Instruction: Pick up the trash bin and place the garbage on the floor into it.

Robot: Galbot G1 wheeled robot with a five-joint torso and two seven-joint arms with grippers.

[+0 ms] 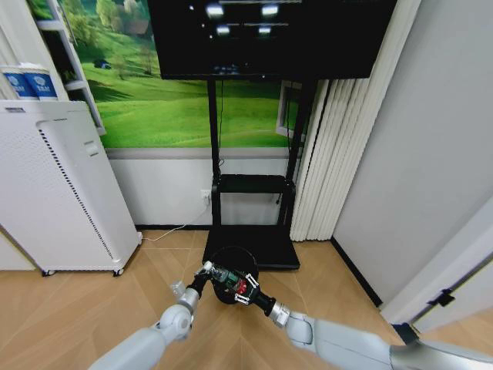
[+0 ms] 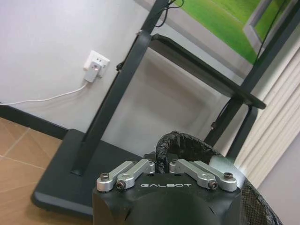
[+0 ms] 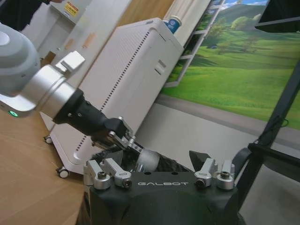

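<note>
- At the lower centre of the head view, the trash bin [image 1: 231,266], a small black wire-mesh basket, stands just in front of the black base of a TV stand [image 1: 258,245], with both robot arms reaching up to it from the bottom edge of the frame
- The left gripper [image 1: 206,269] is at the bin's left rim; in the left wrist view its fingers are drawn close together over the crinkled black rim [image 2: 176,140], and it appears to be pinching that rim
- The right gripper [image 1: 236,279] is at the bin's near right side, with something red and white showing at its tip; in the right wrist view its fingers stand apart, but whether they grip anything cannot be told
- The bin is upright, its long axis vertical and its open mouth pointing up; whether it is lifted clear of the floor [image 1: 69,308] cannot be told
- Progress, as a judgement: the pick-up of the bin looks to be under way, with at least the left gripper on the rim
- No loose garbage can be made out on the parquet, and something green and something red can be seen in or over the bin's mouth, but how much is left to collect cannot be judged
- A tall white perforated appliance [image 1: 54,189] stands at the left of the head view, well apart from the bin
</note>
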